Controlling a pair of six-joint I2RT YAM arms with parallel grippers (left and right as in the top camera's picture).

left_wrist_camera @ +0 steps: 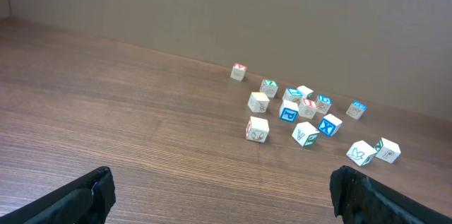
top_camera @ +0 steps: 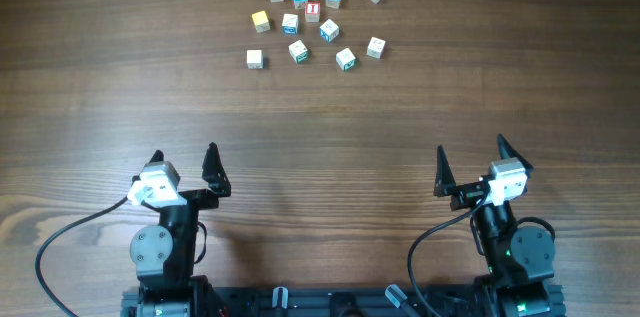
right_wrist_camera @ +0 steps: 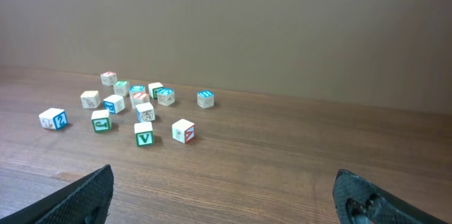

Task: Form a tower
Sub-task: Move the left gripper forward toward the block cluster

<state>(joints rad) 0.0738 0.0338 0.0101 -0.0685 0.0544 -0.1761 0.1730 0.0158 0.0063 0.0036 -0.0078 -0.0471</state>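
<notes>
No tower is in view. Several small letter cubes lie scattered singly on the far middle of the table, none stacked. They also show at centre right in the left wrist view, cubes, and at the left in the right wrist view, cubes. My left gripper hovers near the front left, open and empty, far from the cubes. My right gripper hovers near the front right, also open and empty. In the wrist views only bare wood lies between the fingers of the left gripper and the right gripper.
The brown wooden table stretches between the arms and the cubes. A plain wall rises just behind the cubes. Black cables trail from both arm bases at the front edge.
</notes>
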